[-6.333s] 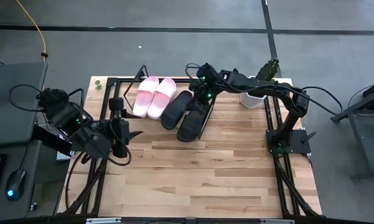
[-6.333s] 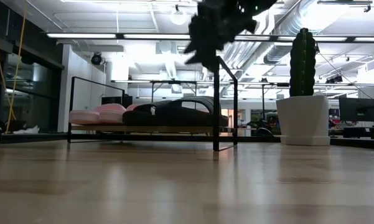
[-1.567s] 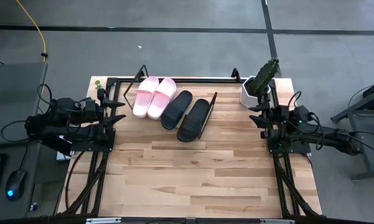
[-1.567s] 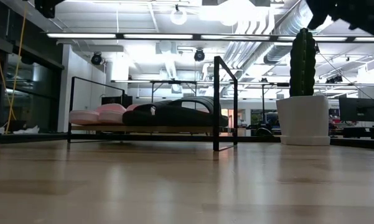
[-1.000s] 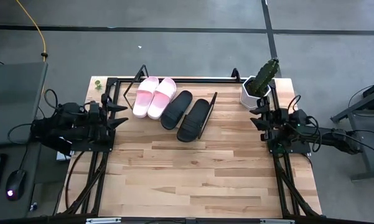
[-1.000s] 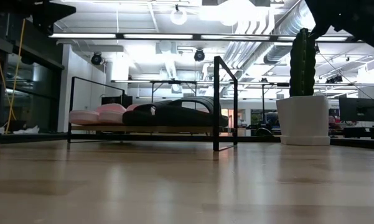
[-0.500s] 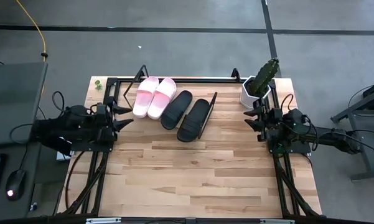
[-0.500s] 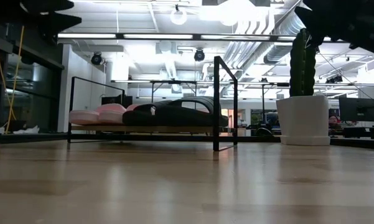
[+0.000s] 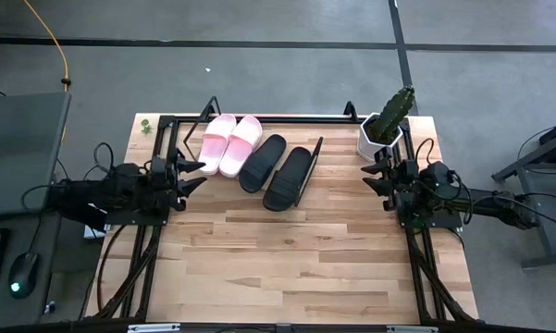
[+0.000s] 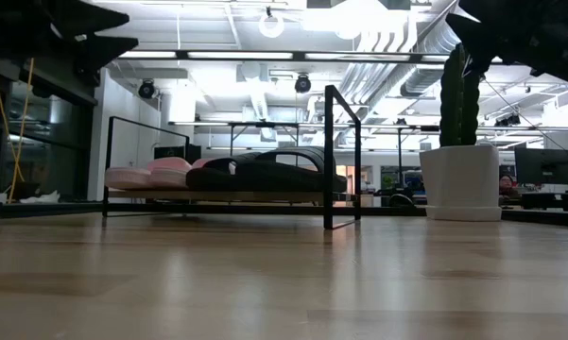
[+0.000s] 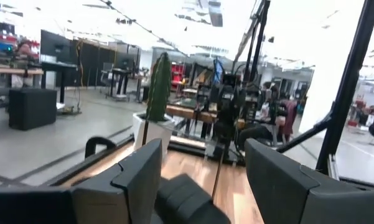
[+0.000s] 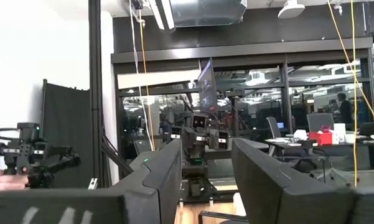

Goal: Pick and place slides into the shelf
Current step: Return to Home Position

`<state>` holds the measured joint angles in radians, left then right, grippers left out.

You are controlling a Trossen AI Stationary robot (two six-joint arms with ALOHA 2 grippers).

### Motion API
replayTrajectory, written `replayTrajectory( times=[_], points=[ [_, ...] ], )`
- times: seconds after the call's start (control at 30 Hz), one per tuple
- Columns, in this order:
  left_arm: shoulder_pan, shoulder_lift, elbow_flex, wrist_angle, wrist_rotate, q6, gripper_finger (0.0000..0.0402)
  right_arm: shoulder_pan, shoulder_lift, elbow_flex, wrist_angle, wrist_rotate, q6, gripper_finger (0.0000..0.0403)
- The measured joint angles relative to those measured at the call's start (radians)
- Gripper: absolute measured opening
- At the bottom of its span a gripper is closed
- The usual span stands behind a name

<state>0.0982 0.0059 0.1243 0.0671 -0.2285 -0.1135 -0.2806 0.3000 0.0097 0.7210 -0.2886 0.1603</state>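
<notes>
1 wooden table [image 9: 287, 250] fills the scene. The shelf [image 9: 308, 169] sits between the left gripper [image 9: 192, 174] and the right gripper [image 9: 372, 176], nearer the left. All 4 are up there side by side: 2 pink slides [image 9: 229, 143] just past the left gripper's fingertips, 2 black slides [image 9: 278, 166] farther along, well apart from the right gripper. Every long axis runs near edge to far edge, the black pair slanting more. A potted cactus [image 9: 381, 134] stands just beside the right gripper. Both grippers have their fingers spread, holding nothing.
</notes>
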Motion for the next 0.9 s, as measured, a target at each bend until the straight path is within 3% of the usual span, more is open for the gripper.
replayTrajectory(
  times=[0.4,0.9],
  points=[
    [0.0,0.0,-0.113,0.153,0.0,-0.033,0.0211,0.0,0.0,0.0,-0.011,-0.002,0.02,0.013],
    [0.0,0.001,-0.116,0.065,-0.009,-0.025,0.0211,0.0,0.0,0.0,-0.095,-0.014,0.067,0.013]
  ],
)
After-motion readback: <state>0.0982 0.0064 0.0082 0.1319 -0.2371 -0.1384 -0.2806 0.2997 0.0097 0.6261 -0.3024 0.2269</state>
